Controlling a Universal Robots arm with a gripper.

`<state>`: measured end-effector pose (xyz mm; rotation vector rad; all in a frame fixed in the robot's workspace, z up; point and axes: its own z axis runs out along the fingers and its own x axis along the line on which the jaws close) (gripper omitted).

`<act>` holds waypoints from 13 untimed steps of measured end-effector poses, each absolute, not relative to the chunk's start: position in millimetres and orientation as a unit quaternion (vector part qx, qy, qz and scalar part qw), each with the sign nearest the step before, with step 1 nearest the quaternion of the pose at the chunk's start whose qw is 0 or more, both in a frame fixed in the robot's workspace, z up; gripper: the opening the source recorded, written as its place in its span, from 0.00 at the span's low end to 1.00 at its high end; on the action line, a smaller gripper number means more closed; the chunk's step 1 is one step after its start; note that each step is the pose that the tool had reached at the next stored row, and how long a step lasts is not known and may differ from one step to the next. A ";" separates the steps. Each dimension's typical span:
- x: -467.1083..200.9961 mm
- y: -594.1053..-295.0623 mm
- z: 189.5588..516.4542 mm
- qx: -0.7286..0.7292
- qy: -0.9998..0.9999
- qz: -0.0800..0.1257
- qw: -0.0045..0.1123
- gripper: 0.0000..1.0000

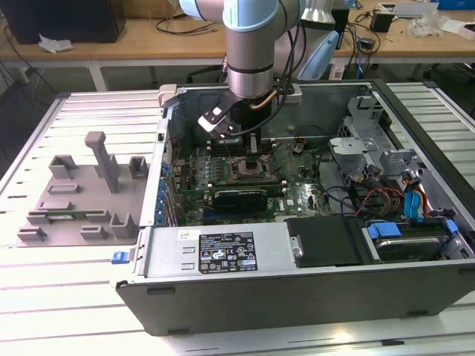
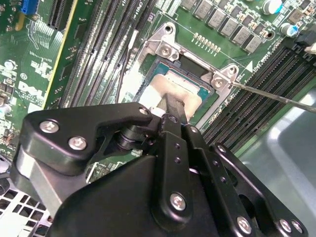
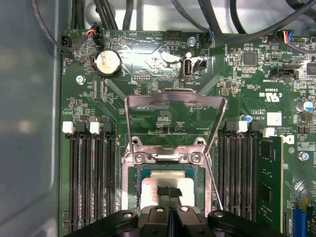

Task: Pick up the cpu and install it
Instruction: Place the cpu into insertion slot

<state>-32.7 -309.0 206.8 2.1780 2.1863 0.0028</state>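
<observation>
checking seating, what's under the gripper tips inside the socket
The cpu lies inside the socket frame, its silver top showing on both sides of the gripper, which is over its middle. The part beneath the tips and the socket contacts under the cpu are covered.

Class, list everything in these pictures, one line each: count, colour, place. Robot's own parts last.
computer case: one, grey metal, open, on the table.
table: one, pale slatted metal, under everything.
fixture blocks: one set, matte grey, at the exterior view's left of the case.
motherboard: one, green, inside the case.
cpu: one, silver, seated on the motherboard below the gripper.
metal bracket: one, silver, raised open beside the cpu.
memory slots: several, black, on both sides of the cpu.
coin battery: one, silver, on the motherboard.
cables: several, blue and red, in the case at the exterior view's right.
arm: one, silver and pale blue, reaching into the case.
gripper: one, black, fingers together over the cpu.
</observation>
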 end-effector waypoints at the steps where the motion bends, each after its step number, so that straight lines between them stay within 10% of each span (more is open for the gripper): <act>1: -32.8 -309.1 208.5 0.705 0.708 0.001 0.028 0.11; 13: -32.8 -308.2 246.8 0.705 0.708 -0.003 0.031 0.11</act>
